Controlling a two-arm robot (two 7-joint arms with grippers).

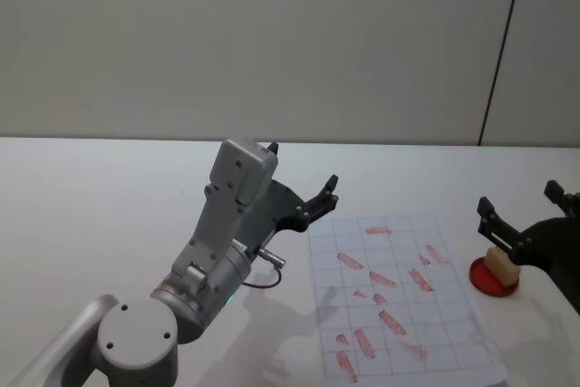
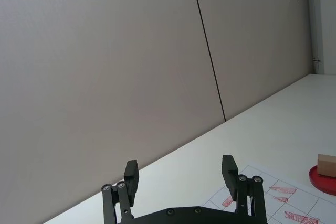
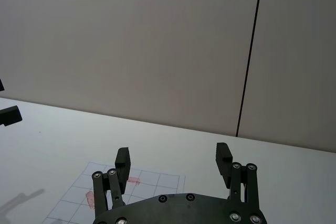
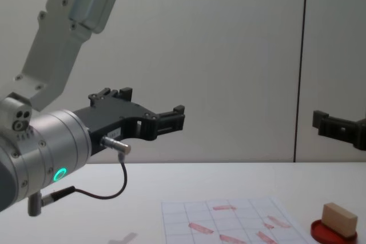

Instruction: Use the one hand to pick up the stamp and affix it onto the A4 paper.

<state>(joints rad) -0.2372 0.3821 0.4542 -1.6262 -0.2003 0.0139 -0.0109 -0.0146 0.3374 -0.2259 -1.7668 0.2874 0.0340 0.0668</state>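
The stamp (image 1: 500, 266), a small tan wooden block, sits on top of the round red ink pad (image 1: 478, 284) on the white table (image 1: 109, 197). It is just off the right edge of the A4 paper (image 1: 403, 301). From where I stand the block looks slightly tilted on the pad, with nothing touching it.

The right gripper (image 1: 522, 208) hangs in the air on the far side of the pad. Seen from chest height, it is well above the stamp rather than down at it. Its two black fingers (image 3: 223, 157) are spread wide and there is nothing between them.

The paper lies flat, a white gridded sheet. Reddish-pink oblong marks are scattered through its cells, some slanted and a few smeared towards the near edge.

The left gripper (image 2: 180, 174) is held up off the table, beside the far left corner of the sheet. It is on the bulkier silver arm, which has a green light (image 4: 60, 174) glowing on the wrist and a thin dark cable (image 4: 108, 192) looping beneath it. Its jaws are also parted and empty, pointing out towards the plain grey wall (image 1: 272, 33).
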